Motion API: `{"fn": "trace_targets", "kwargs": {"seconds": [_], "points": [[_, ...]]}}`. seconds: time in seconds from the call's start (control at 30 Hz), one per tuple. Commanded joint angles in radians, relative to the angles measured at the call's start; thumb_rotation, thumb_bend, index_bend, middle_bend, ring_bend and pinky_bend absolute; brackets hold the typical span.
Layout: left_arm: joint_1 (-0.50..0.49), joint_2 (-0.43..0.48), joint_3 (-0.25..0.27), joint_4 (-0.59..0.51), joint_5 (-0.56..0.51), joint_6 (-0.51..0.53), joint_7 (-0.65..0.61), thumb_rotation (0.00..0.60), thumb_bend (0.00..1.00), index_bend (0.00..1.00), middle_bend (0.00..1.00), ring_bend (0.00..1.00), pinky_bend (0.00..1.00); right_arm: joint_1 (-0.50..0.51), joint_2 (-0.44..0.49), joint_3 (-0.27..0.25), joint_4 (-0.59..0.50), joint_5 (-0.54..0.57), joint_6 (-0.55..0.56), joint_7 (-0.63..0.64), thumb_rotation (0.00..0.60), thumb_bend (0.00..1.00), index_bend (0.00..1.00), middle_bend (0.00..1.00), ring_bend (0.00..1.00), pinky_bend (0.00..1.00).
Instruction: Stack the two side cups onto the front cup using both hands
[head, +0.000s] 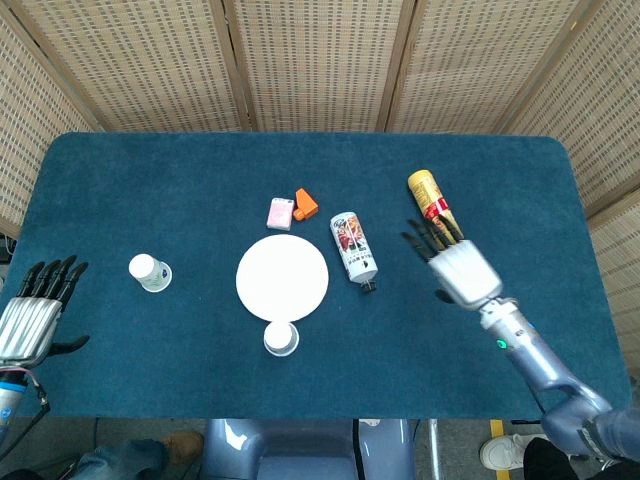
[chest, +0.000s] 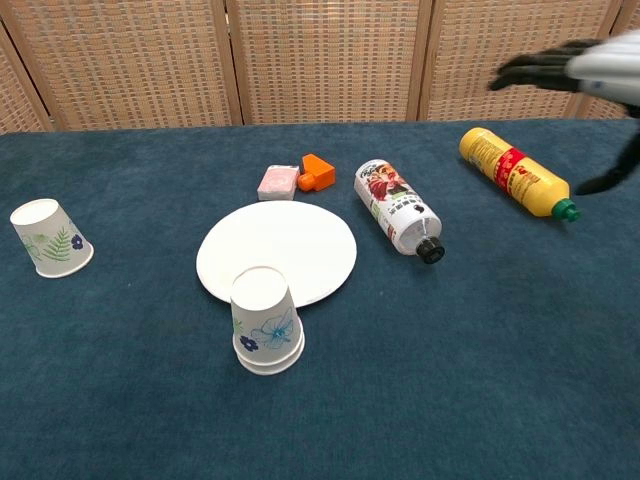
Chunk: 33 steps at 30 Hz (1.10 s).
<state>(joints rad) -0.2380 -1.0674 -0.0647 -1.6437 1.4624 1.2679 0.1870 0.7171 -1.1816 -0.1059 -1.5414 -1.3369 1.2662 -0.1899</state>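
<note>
Paper side cup (chest: 50, 237) with a fern print, off at the left of the blue table (head: 180, 180), apparently mouth down and leaning a little, well apart from everything else. Front cup (chest: 266, 322) mouth down just before the white plate (chest: 276, 252), touching or overlapping its near rim, with a doubled rim at the base that suggests one cup already nested on it; so, judging by that, only the left one to go. Left hand (head: 30, 322) raised at the table's left edge, fingers spread and holding nothing, near the fern cup but not touching it. Right hand (head: 455, 265) far over on the other side, beside the yellow bottle (head: 434, 213), also spread and empty, well clear of the stack. For the step in hand: bring the left hand in from the side, level with the middle of the cup wall, and close thumb and fingers gently, since thin paper dents and springs away under a hard squeeze. Lift straight up before carrying across, high enough to clear the top of the stack. Line up the open mouth squarely above the flat top, then lower slowly and let go only once seated. Beware of nudging the light stack sideways onto the plate; a right hand resting lightly against the lower cup would probably steady it.
</note>
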Motion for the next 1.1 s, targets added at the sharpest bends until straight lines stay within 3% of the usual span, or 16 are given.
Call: {"fn": "trace_targets", "kwargs": {"seconds": [0.03, 0.33, 0.63, 0.83, 1.1], "points": [[-0.136, 0.006, -0.044, 0.044, -0.001, -0.168, -0.001, 0.6, 0.0, 0.0, 0.0, 0.0, 0.0, -0.186, 0.042, -0.056, -0.062, 0.019, 0.151, 0.071, 0.6, 0.0, 0.0, 0.0, 0.0, 0.0], [-0.289, -0.09, -0.064, 0.178, -0.053, -0.377, -0.053, 0.6, 0.0, 0.0, 0.0, 0.0, 0.0, -0.332, 0.002, -0.048, -0.108, -0.027, 0.261, 0.068, 0.6, 0.0, 0.0, 0.0, 0.0, 0.0], [-0.341, -0.17, -0.053, 0.323, -0.062, -0.425, -0.115, 0.6, 0.0, 0.0, 0.0, 0.0, 0.0, -0.381, -0.004, -0.01, -0.094, -0.046, 0.25, 0.068, 0.6, 0.0, 0.0, 0.0, 0.0, 0.0], [-0.354, -0.233, -0.056, 0.415, -0.096, -0.43, -0.145, 0.6, 0.0, 0.12, 0.02, 0.07, 0.15, -0.399, 0.012, 0.018, -0.098, -0.056, 0.222, 0.098, 0.6, 0.0, 0.0, 0.0, 0.0, 0.0], [-0.386, -0.263, -0.047, 0.467, -0.117, -0.486, -0.181, 0.6, 0.0, 0.25, 0.17, 0.22, 0.3, -0.415, 0.019, 0.043, -0.105, -0.069, 0.193, 0.102, 0.6, 0.0, 0.0, 0.0, 0.0, 0.0]]}}
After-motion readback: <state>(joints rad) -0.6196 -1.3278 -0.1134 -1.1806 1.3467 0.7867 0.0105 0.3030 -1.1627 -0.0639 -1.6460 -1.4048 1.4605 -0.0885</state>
